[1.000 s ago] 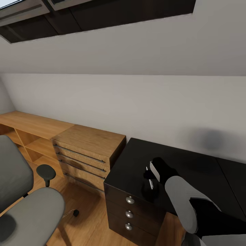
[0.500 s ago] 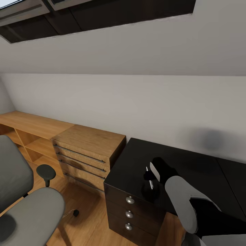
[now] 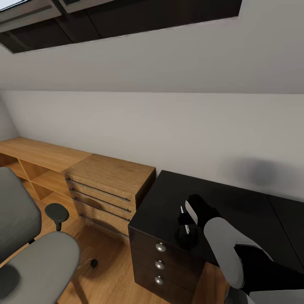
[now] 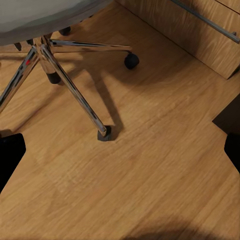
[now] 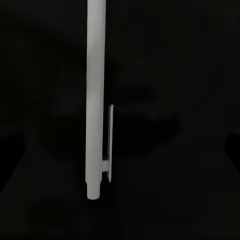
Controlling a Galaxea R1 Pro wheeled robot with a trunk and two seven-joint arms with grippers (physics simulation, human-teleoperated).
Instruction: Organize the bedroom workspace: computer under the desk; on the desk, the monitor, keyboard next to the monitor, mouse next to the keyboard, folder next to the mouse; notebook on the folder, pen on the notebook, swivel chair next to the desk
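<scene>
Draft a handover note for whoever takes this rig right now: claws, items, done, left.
Right claw: open, poised over the pen, which lies on the desk above its drawers.
Left claw: open, empty, aimed at the floor beside the swivel chair base.
Done: nothing I can confirm from here.
Left: probably grasp the pen and stack it. Check the other items. Roll the chair to the desk, since it now stands off by the wooden chest.

grey forearm, black wrist, black fingers
</scene>
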